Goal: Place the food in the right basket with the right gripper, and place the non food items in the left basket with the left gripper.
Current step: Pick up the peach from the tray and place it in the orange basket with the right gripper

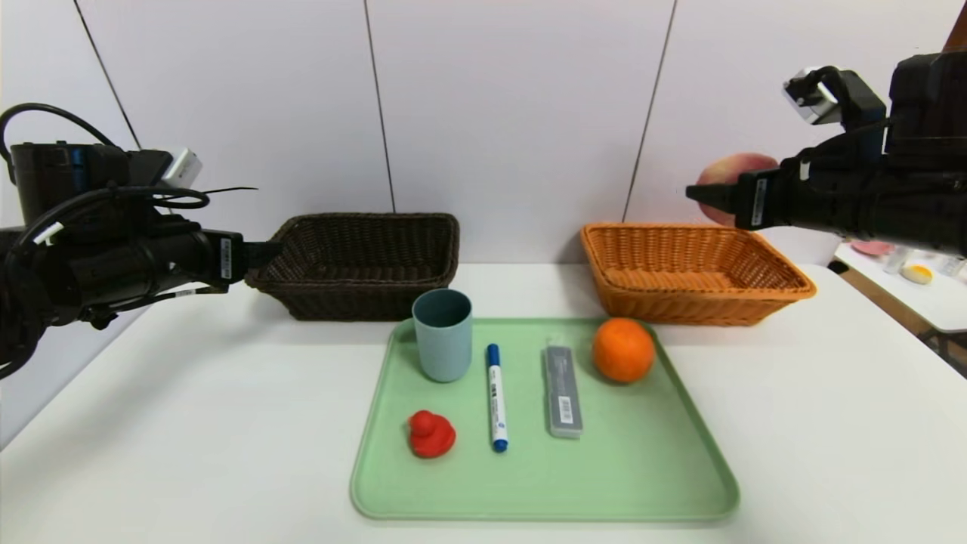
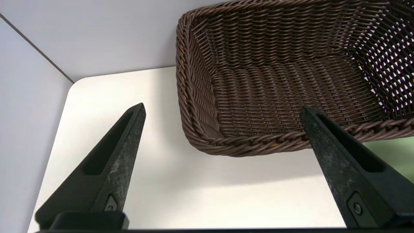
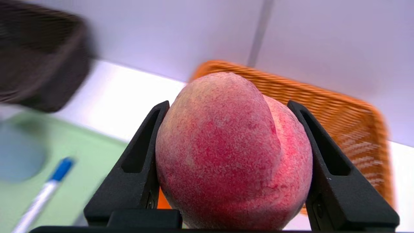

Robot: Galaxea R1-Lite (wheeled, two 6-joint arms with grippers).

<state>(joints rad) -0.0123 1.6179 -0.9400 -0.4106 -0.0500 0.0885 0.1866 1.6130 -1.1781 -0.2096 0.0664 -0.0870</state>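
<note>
A green tray [image 1: 642, 483] is lying nearest on the white desk [image 1: 189, 453], and a red rubber duck [image 1: 430, 434] is sitting on its near left part. Beside the duck, a white marker with blue cap [image 1: 496, 408] is lying lengthwise, and next to it a slim clear-grey case [image 1: 563, 391] with a barcode label is lying parallel. A blue-grey cup [image 1: 443, 334] is standing upright at the tray's far left, and an orange [image 1: 623, 350] is resting at its far right. Beyond the tray, the dark brown basket [image 1: 363, 264] is standing on the left and the orange-tan basket [image 1: 695, 273] on the right, well apart from each other. The left gripper [image 1: 264, 253] is hovering at the dark basket's left end, its jaws standing wide open and holding nothing; the left wrist view is showing the basket's inside [image 2: 284, 94] holding no items. The right gripper [image 1: 706, 195] is hanging raised in front of the orange-tan basket, its jaws clamped on a red-pink peach [image 3: 233, 152], one finger pressing on each side of the fruit. In the head view the peach [image 1: 736, 170] is showing behind the jaw tips, clear of the basket rim.
</note>
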